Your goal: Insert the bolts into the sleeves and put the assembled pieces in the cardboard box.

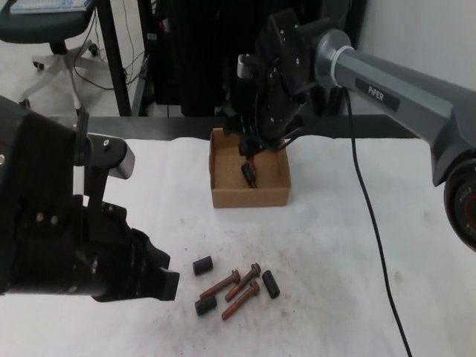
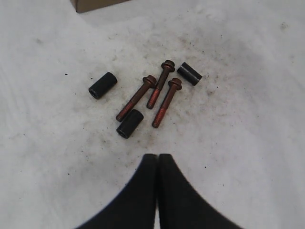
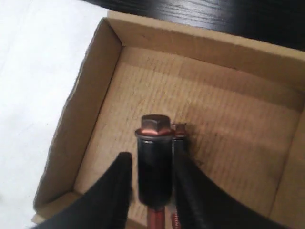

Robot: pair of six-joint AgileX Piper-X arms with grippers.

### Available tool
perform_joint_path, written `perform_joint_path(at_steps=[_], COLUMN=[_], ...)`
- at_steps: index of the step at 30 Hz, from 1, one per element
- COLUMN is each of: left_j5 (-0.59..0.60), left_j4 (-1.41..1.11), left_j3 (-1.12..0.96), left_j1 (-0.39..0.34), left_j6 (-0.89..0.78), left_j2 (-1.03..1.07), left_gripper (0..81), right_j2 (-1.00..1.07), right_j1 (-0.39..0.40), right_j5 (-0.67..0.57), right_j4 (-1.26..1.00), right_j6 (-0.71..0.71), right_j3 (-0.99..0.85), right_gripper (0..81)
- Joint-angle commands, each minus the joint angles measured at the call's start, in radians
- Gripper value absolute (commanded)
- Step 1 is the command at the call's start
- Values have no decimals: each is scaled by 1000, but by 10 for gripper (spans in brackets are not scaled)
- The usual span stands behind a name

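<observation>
In the high view, the right gripper hangs over the cardboard box at the far side of the tabletop, with an assembled piece below it inside the box walls. Nearer us, 3 bolts and 3 sleeves lie loose in a small cluster. The left gripper sits low beside them.

In the left wrist view, the left gripper's fingers are pressed together and hold nothing. The cluster lies just ahead of them: 3 bolts side by side, 1 sleeve touching a bolt's threaded end, and the other 2 sleeves off to either side.

In the right wrist view, the right gripper's fingers clasp the assembled piece by its dark sleeve, bolt head up, above the box floor. A second assembled piece shows just beside it, in the box.

We judge that 2 pieces are assembled, 1 already in the box and 1 about to be dropped off. 3 bolts and 3 sleeves remain to be joined and boxed, so most of the task is left.
</observation>
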Motion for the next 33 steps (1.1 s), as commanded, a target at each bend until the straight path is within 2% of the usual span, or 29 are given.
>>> perform_joint_path(at_steps=[1, 2, 3, 5, 6, 7, 11, 14, 17, 20, 22, 28, 33], left_j5=[-10, -10, -10, -10, -10, -10, -2, -2, 86, 226, 258, 268, 232], left_j4=[-3, -3, -3, -3, -3, -5, -52, -130, -220, -283, -279, -193, -122], left_j3=[-5, -5, -5, -5, -5, -5, -5, -5, -5, -12, -31, -147, -271], left_j1=[0, 0, 0, 0, 0, 0, -5, -5, -5, -5, -5, -13, -70], left_j6=[8, 8, 8, 8, 13, 35, 173, 204, 206, 226, 226, 312, 404], left_j2=[-12, -12, -12, -12, -12, -12, -12, -5, 27, 109, 174, 403, 555], left_gripper=[3, 3, 3, 3, 3, 3, 3, 3, 3, 3, 3, 3, 0], right_j2=[-18, -26, -35, -67, -84, -112, -243, -363, -499, -661, -789, -1158, -1380], right_j1=[-8, -10, -11, -17, -22, -24, -25, -25, -25, -25, -25, -25, -25], right_j5=[-1, -1, -1, -1, -1, -1, -3, -26, -46, -55, -88, -134, -136], right_j4=[-10, -6, -2, 9, 23, 35, 129, 218, 255, 208, 139, -85, -107], right_j6=[-8, -8, -8, -8, -8, -3, -66, -108, -119, -124, -111, -8, 50], right_j3=[-12, -12, -12, -12, -12, -12, -10, 18, 122, 331, 505, 997, 1254], right_gripper=[411, 384, 322, 157, 29, 1, 6, 6, 6, 6, 6, 6, 6])
